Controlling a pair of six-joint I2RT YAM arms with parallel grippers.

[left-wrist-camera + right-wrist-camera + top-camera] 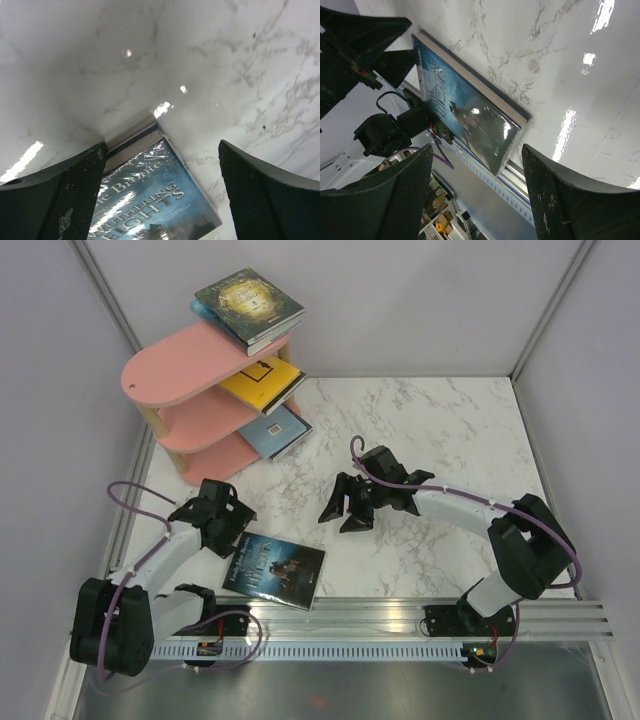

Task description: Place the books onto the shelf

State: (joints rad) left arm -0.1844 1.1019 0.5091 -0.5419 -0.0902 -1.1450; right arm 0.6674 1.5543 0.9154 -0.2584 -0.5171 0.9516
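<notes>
Dark book (274,571) lies flat beside the lowered left tool (232,525), wide open, empty; right tool (343,518) likewise.

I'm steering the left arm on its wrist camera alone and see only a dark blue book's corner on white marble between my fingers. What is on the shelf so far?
Observer: The pink three-tier shelf of oval boards has books on every tier: a small stack of dark-covered books on top, a yellow book in the middle, a light blue book lowest.
Operator: Where is the other arm?
Observer: The right gripper hangs open and empty over the white marble table, to the right of your dark blue book.
Operator: Any room toward the arm bases?
Observer: Little. That book's near corner reaches the silver metal rail.
</notes>
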